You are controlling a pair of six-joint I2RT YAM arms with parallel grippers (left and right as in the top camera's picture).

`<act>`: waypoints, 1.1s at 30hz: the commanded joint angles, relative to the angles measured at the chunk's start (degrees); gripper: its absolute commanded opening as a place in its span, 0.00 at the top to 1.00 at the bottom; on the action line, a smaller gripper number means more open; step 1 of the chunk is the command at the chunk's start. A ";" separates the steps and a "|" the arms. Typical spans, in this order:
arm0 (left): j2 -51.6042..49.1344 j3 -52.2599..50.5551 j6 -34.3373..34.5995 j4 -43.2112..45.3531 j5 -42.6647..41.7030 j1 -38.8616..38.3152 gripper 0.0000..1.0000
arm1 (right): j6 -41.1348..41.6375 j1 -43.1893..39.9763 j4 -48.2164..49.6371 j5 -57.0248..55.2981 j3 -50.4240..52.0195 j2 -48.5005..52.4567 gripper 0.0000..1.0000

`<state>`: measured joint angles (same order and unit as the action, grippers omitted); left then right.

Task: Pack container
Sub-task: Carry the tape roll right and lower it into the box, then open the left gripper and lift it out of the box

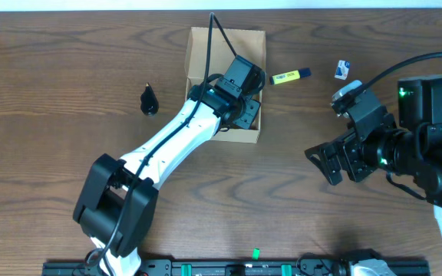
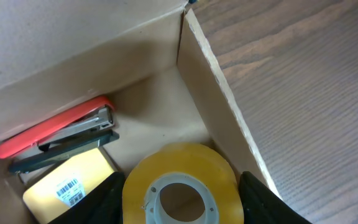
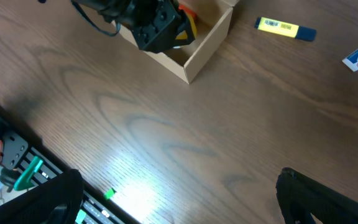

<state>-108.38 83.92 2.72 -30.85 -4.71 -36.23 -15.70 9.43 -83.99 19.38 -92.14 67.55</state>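
Far left on table: black object [image 1: 150, 100]. Centre: container [image 1: 206, 50], flap open. My left gripper [image 2: 180, 202] is above it, fingers clamped on tape roll [image 2: 180, 177]; inside lie red stapler [image 2: 61, 127] and yellow pad [image 2: 67, 186]. Risk: roll may catch near box wall on release and sit tilted. Right: highlighter [image 1: 291, 76] and small card [image 1: 341, 70] lie outside box. My right gripper [image 3: 179, 180] is spread, empty. One of each thing.

You have on the dark wood-grain table [image 1: 67, 77]: tan cardboard container [image 1: 202, 47]; yellow highlighter [image 1: 291, 76] near it; small white-blue packet [image 1: 341, 70]; black object [image 1: 150, 100].
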 commanded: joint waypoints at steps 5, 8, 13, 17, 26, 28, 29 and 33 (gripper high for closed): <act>-3.41 0.61 -4.09 0.07 0.68 -0.24 0.81 | -0.85 -0.46 -0.04 0.52 -0.26 0.07 0.01; -4.35 0.61 -6.19 0.11 0.66 -0.24 0.80 | -0.85 -0.46 -0.04 0.52 -0.26 0.07 0.01; -4.48 0.61 -11.30 0.70 0.59 -0.24 0.82 | -0.85 -0.46 -0.02 0.52 -0.26 0.07 0.01; -4.48 0.61 -19.12 0.96 -0.90 -0.24 0.83 | -0.85 -0.46 -0.02 0.52 -0.26 0.07 0.01; -4.48 0.61 -41.27 1.81 -2.91 -0.24 0.91 | -0.85 -0.46 -0.04 0.52 -0.26 0.07 0.01; -4.48 0.61 -43.08 2.80 -3.10 -0.24 0.91 | -0.85 -0.46 -0.04 0.52 -0.26 0.07 0.01; -4.48 0.61 -44.04 3.04 -3.58 -0.24 0.91 | -0.85 -0.46 -0.02 0.52 -0.26 0.07 0.01; -4.48 0.61 -48.68 3.32 -7.23 -0.24 0.91 | -0.85 -0.46 -0.02 0.52 -0.26 0.07 0.01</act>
<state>-112.40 83.92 -39.57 -27.59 -8.80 -36.23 -15.70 9.43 -83.99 19.35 -92.14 67.55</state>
